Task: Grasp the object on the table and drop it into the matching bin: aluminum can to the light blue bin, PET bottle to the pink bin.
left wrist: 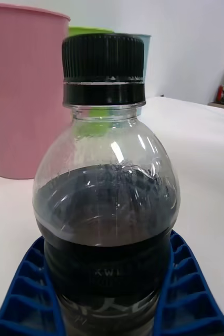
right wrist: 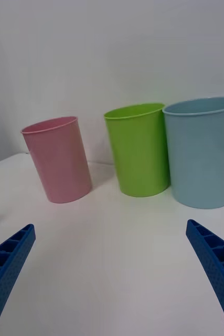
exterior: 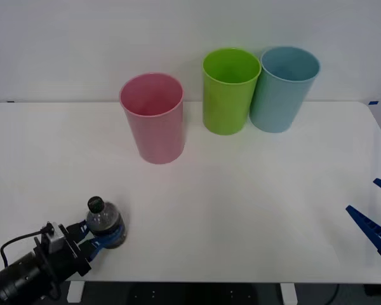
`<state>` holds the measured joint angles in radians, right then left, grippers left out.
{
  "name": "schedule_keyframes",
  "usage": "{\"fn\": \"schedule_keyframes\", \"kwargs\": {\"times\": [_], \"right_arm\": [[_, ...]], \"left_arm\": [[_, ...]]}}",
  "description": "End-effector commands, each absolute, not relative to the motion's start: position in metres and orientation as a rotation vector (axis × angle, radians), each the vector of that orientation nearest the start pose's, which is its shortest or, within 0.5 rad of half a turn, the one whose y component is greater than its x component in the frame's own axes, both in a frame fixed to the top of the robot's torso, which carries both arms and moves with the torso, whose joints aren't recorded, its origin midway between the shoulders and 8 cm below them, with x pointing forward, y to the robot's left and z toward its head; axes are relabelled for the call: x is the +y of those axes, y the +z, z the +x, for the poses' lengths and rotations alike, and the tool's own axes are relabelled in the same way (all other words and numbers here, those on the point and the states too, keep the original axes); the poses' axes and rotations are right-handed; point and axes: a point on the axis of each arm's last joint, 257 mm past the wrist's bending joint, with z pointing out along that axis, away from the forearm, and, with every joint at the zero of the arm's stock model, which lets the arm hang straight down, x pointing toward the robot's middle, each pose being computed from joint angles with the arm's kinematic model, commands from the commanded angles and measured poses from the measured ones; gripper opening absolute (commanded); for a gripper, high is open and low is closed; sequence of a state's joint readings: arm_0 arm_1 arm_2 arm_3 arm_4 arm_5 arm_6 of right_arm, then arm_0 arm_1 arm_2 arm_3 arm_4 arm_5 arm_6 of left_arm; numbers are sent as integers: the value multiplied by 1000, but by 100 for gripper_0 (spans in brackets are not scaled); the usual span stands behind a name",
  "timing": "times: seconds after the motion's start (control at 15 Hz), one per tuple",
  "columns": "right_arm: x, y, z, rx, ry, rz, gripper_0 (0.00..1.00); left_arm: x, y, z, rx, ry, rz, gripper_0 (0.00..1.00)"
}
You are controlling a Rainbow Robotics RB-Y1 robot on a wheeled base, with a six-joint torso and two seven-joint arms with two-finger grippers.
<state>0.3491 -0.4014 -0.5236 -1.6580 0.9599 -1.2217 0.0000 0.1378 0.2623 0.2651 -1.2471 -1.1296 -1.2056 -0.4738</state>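
**Bottle in the left claw at the worktop's near edge**

Blue ribbed fingers (left wrist: 188,294) press against both sides of the bottle (left wrist: 105,210) in the left wrist view, so the left claw (exterior: 100,242) is closed on its dark lower body. From the front, the bottle (exterior: 104,222) stands upright near the front left corner of the white worktop (exterior: 241,210), black cap on top, clear shoulders above the grip. The black arm reaches in from the lower left corner.

Farther back, three tall bins stand in a row near the worktop's far edge. The pink bin (exterior: 153,117) comes first, well apart from the bottle and a little nearer the robot than the other two. A gap separates it from the green bin (exterior: 228,91), and the light blue bin (exterior: 282,88) stands just beside the green one, their rims nearly touching. All three are upright with open mouths.

At the far right edge, the right claw (exterior: 376,216) hangs well above the worktop, its fingers spread wide with nothing between them. Its wrist view looks across bare worktop toward the pink bin (right wrist: 59,160), green bin (right wrist: 138,149) and light blue bin (right wrist: 203,152).
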Motion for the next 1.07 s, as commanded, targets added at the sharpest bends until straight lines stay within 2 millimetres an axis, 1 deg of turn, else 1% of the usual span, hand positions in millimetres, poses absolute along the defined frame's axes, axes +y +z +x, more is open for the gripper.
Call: {"fn": "schedule_keyframes", "kwargs": {"times": [0.07, 0.27, 0.47, 0.67, 0.8, 0.93, 1.07], "right_arm": [[-330, -169, 342, 1441, 567, -465, 100], [-330, -169, 342, 1441, 567, -465, 100], [-330, -169, 342, 1441, 567, -465, 100], [-330, -169, 342, 1441, 567, -465, 100], [-330, -169, 342, 1441, 567, -465, 100], [-330, -169, 342, 1441, 567, -465, 100], [-330, -169, 342, 1441, 567, -465, 100]], "left_arm": [[223, -308, 380, 1465, -537, 659, 0], [232, -300, 380, 1456, -545, 622, 0], [245, -285, 381, 1438, -544, 575, 0], [266, -260, 388, 1452, -527, 492, 0], [275, -234, 394, 1446, -520, 426, 0], [282, -213, 398, 1436, -529, 365, 0], [286, -186, 405, 1416, -542, 304, 0]]}}
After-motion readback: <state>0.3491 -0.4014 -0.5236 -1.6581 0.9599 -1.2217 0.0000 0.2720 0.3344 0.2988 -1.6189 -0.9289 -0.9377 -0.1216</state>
